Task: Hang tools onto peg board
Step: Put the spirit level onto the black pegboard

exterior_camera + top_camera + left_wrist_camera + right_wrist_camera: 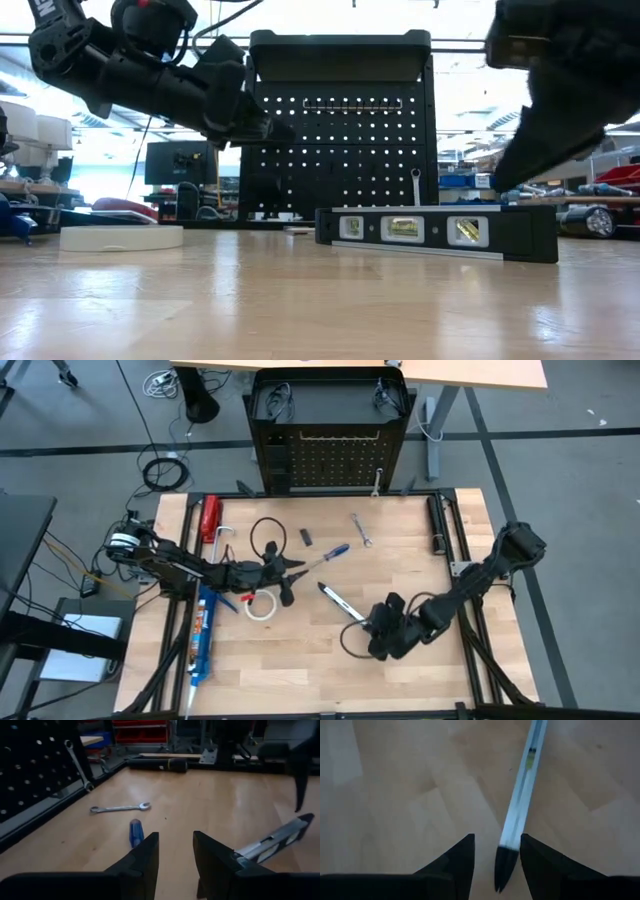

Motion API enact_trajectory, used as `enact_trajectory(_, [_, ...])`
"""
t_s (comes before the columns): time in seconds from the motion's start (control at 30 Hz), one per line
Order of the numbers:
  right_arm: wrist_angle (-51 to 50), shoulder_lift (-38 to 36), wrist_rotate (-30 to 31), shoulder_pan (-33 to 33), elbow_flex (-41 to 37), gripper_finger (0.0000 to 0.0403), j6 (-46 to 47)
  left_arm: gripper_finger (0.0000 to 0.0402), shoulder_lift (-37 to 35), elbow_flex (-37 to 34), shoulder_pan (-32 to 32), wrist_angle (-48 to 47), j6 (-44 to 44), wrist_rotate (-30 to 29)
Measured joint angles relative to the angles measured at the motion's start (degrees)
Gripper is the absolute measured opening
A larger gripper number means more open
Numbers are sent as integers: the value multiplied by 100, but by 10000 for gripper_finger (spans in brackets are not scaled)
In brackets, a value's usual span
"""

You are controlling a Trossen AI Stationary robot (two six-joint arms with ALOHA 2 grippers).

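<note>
Left gripper (175,838) hovers low over the middle of the table (420,670), its two fingers spread with bare wood showing in the gap and nothing held. Right gripper (496,840) hangs above the table's right half, fingers likewise parted; seen from its wrist camera, the dark end of the level lines up with the gap, yet the low view shows the level lying flat on the wood, so it is not pinched.

Biggest of the task's things, the peg board (330,455) stands upright at the far edge of the table, black and full of holes. One silver wrench (416,185) already hangs on its right part. The blue caulking gun (203,630) lies along the left edge of the table, with the red-handled tool (210,517) near the far left corner. The black-and-silver level (440,230) rests slantwise between the two grippers. The white tape roll (263,605) lies flat just beside the left arm. The blue-handled screwdriver (135,831) lies on the wood just ahead of the left fingers, apart from them. The second wrench (120,808) lies flat on the table beyond it, near the board's foot
</note>
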Motion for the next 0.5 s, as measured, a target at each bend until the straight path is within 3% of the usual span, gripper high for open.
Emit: enact_trajectory(0.5, [89, 1048, 233, 136, 15, 153, 143, 152, 0, 7, -4, 194, 0, 27])
